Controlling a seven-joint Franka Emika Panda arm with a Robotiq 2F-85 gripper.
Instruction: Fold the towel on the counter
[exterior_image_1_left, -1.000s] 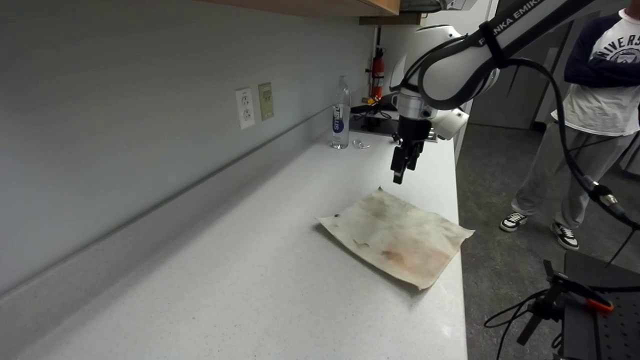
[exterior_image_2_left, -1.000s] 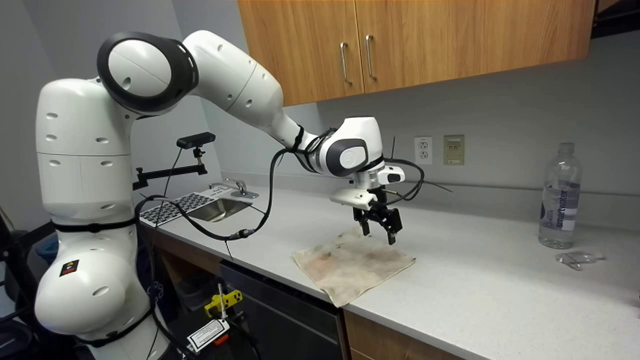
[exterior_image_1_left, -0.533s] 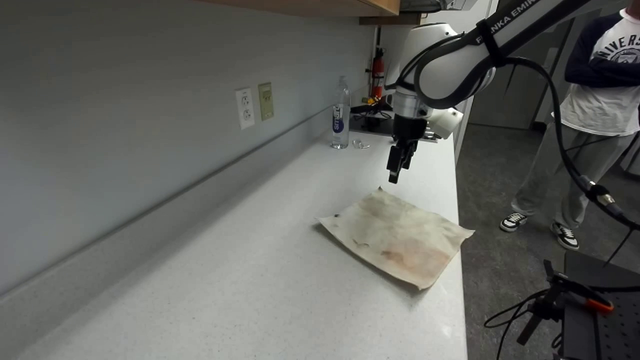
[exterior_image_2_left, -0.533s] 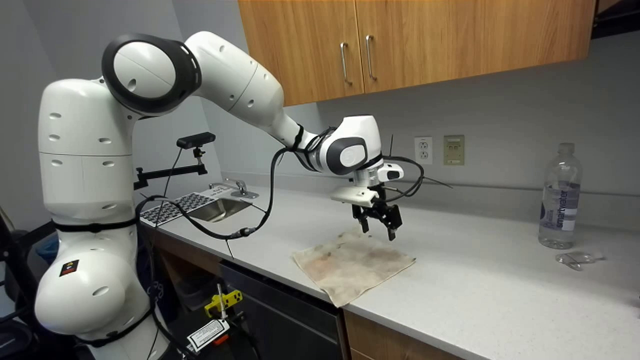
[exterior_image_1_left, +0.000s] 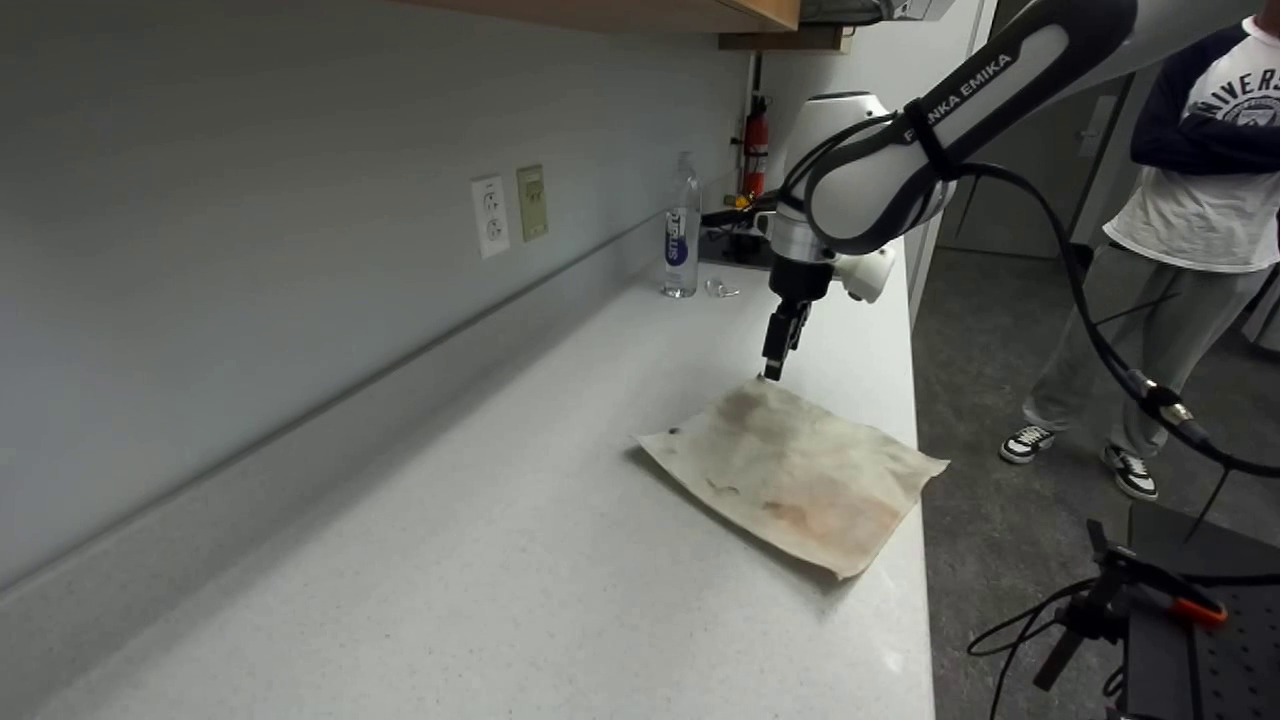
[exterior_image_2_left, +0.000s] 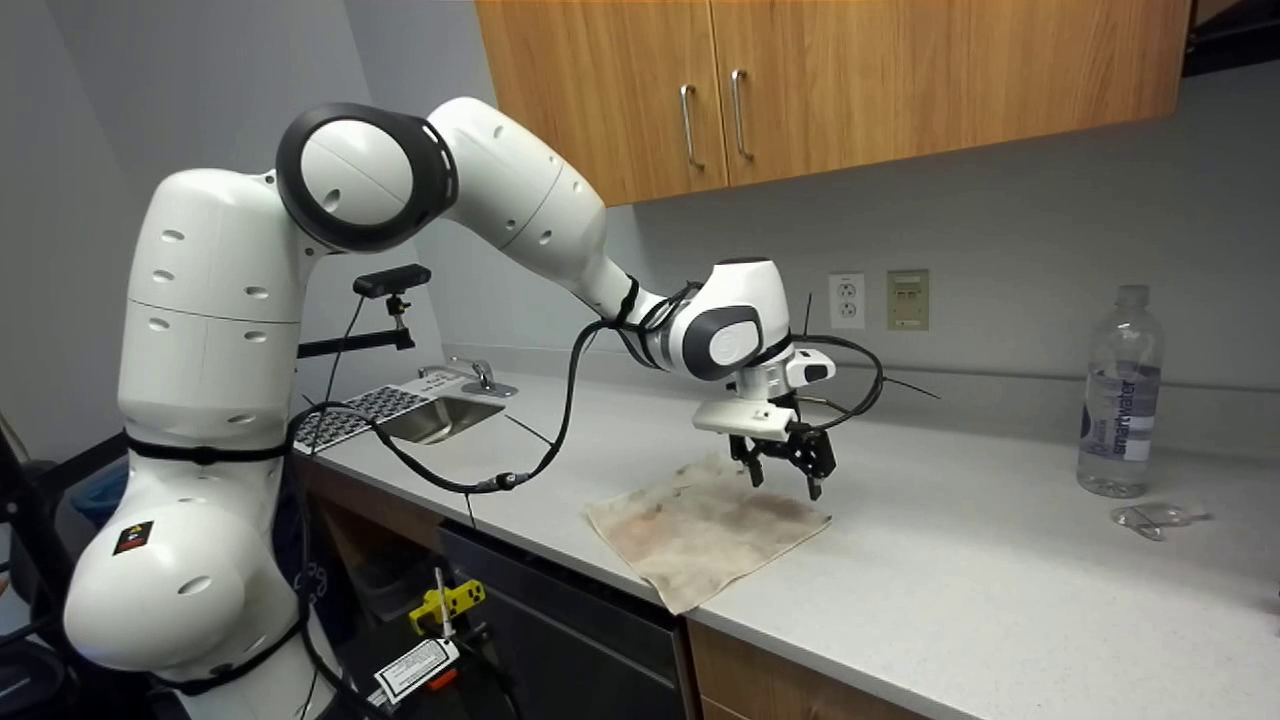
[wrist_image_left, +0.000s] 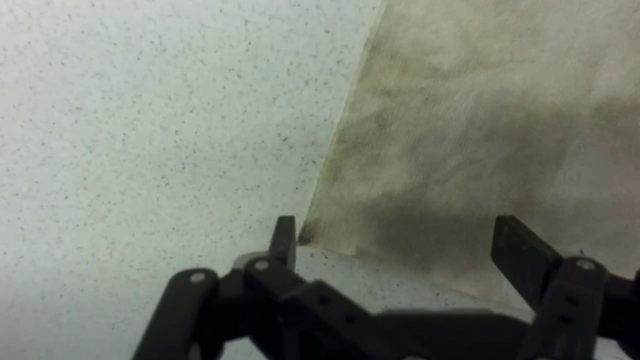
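Here the hand (wrist_image_left: 394, 225) points down, fingers (wrist_image_left: 285, 237) wide apart, over an edge of the towel (wrist_image_left: 450, 125).
In the wrist view one finger stands just beside the towel's dark-tipped corner; contact is hard to make out, and the cloth runs out of that view. Thin, squarish, beige with reddish-brown blotches, it lies spread at the front edge of the pale, speckled counter (exterior_image_1_left: 450, 600), one corner jutting past.

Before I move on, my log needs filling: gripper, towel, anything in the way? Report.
Gripper open, holding nothing. Towel unfolded on the counter, one corner past its edge. Nothing seen in between; bottle stands apart.
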